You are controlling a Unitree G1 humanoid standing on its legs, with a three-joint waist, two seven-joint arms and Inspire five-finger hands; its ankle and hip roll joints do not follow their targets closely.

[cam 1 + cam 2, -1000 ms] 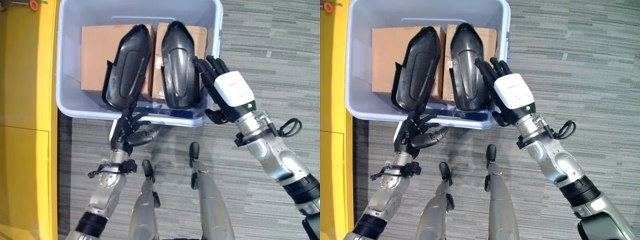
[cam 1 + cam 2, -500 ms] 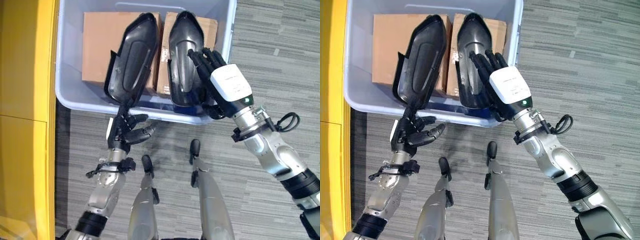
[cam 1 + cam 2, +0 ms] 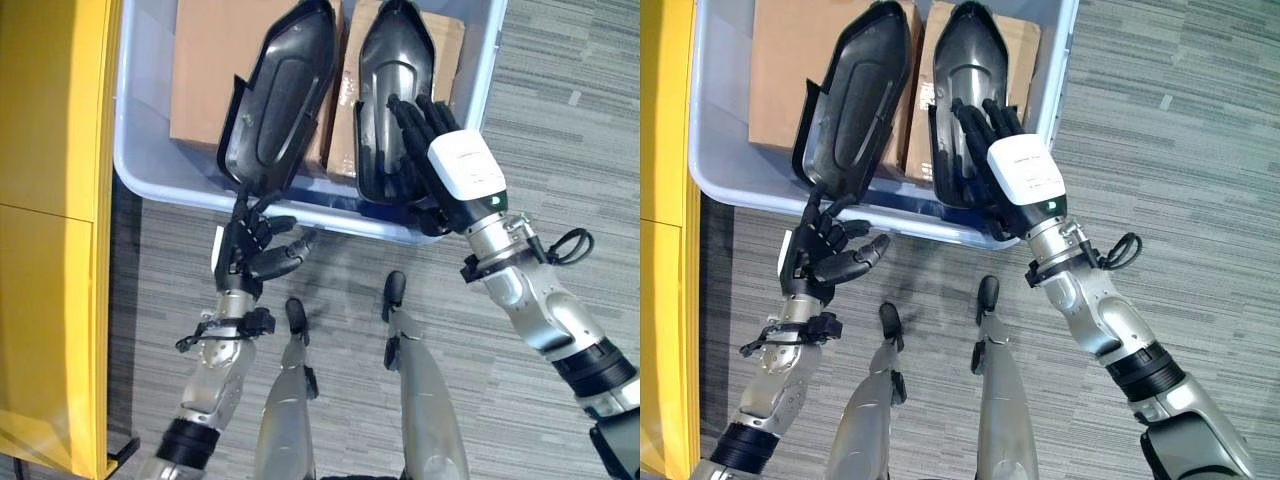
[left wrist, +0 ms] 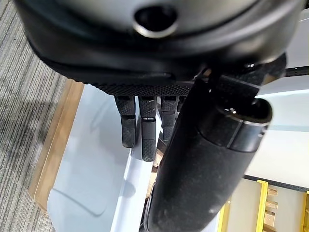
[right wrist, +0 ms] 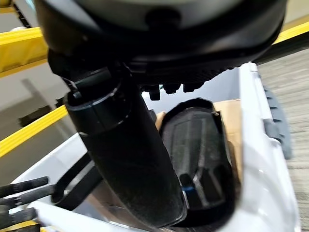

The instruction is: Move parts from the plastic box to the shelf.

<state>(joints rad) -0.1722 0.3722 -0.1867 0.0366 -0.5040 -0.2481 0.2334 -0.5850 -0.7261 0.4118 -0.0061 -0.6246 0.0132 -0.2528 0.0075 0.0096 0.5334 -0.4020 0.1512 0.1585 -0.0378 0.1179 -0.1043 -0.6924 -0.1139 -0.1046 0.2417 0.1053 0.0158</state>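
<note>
1. My right robot hand [image 3: 455,170] is spread, its fingers straight and laid over the near end of the right-hand glossy black moulded plastic shell [image 3: 392,60]. It reaches in over the near wall of the box. I judge it is lining up a grasp; nothing is curled round the part yet.

2. My left robot hand [image 3: 250,250] hovers just outside the near wall, fingers loosely bent and holding nothing. Its fingertips are close to the near tip of the left-hand long black plastic shell [image 3: 278,95], which lies inside the rim.

3. Both shells lean on two brown cardboard cartons [image 3: 210,70] inside the pale blue-grey plastic box [image 3: 135,150]. That tilt lifts their near ends toward me, probably so they can be reached from above the rim.

4. The box sits on grey striped carpet floor [image 3: 560,130]. The yellow metal shelf frame [image 3: 50,200] runs along its left, close by, so I judge the carry will be short.
</note>
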